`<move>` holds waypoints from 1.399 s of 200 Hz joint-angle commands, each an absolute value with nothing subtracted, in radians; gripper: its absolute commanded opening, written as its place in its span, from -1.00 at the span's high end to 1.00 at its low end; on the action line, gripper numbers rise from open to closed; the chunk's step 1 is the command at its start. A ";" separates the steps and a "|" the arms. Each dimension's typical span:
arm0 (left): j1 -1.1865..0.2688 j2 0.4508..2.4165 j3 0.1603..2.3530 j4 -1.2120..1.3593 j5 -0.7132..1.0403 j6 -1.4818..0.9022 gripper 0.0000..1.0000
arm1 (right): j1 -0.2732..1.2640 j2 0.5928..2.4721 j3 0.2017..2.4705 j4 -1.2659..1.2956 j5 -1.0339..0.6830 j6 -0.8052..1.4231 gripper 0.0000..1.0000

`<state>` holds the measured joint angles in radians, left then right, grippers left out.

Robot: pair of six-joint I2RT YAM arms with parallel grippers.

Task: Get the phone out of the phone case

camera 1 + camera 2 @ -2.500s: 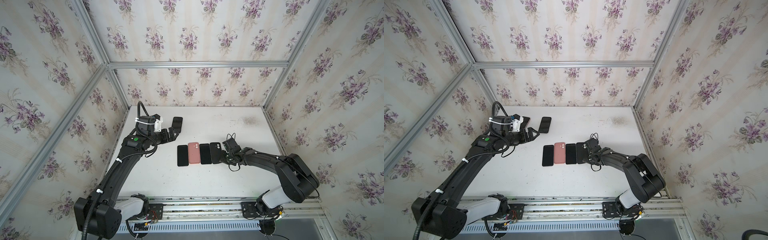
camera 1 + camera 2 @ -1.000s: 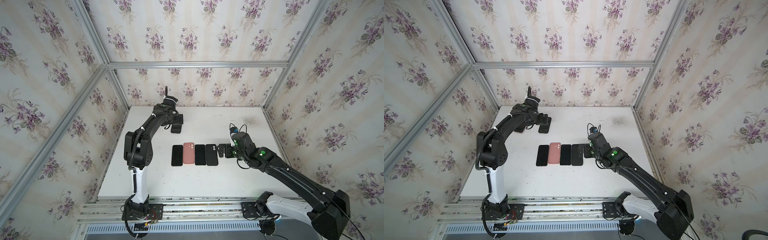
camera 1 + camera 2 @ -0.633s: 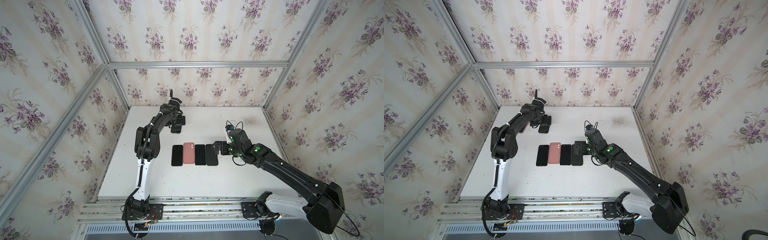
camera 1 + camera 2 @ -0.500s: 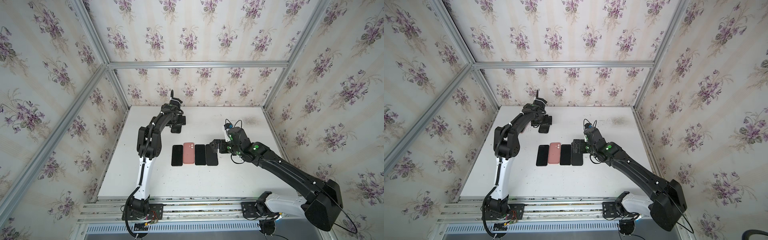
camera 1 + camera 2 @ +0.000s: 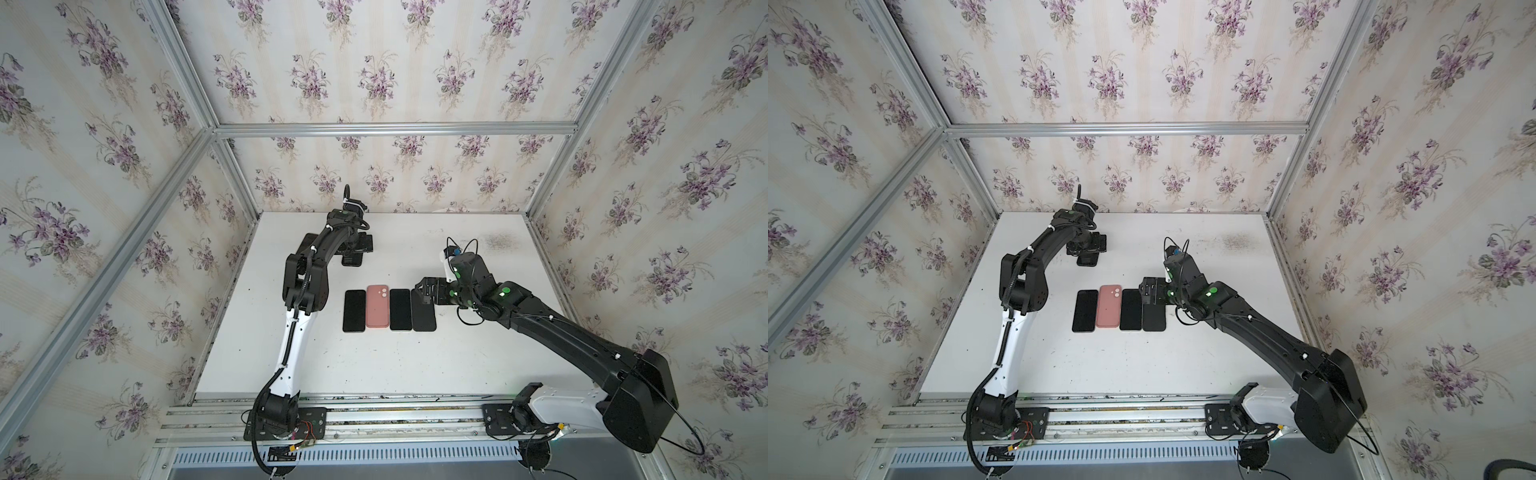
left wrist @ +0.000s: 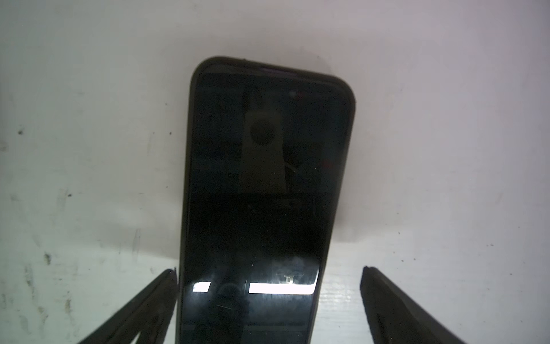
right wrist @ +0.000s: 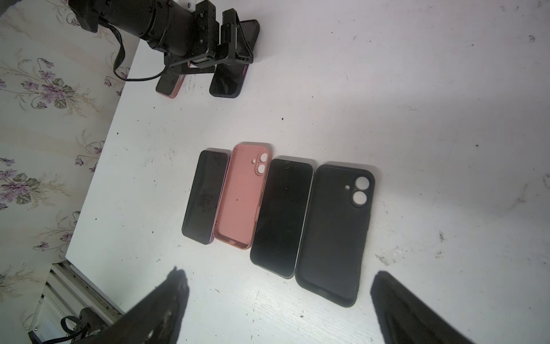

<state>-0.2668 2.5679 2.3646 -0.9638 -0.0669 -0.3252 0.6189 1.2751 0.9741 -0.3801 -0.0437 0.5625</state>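
Right wrist view alone: pink-cased phone (image 7: 169, 86) beside wide-apart left pincer (image 7: 218, 61); right pincer (image 7: 278, 275) likewise apart.

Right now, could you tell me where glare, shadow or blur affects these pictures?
Left wrist view: the cased phone mirrors a bright light strip; the left gripper is soft-edged. Right wrist view: the table is unevenly lit, the right gripper blurred. Both top views: sharp, evenly lit.
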 commanded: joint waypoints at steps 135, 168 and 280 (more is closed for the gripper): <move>-0.251 2.626 2.456 -1.062 -0.085 -0.265 -0.56 | 0.603 1.353 1.031 -0.295 -0.075 0.577 -0.98; -0.267 2.620 2.451 -1.074 -0.113 -0.242 -0.85 | 0.598 1.373 1.043 -0.286 -0.096 0.577 -0.98; -0.265 2.632 2.447 -1.128 -0.076 -0.238 -0.68 | 0.562 1.361 1.063 -0.288 -0.117 0.555 -0.98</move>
<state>-0.2665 2.6266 2.4500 -1.0950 -0.0856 -0.2379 0.5724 1.3712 1.0470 -0.3008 -0.1112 0.5743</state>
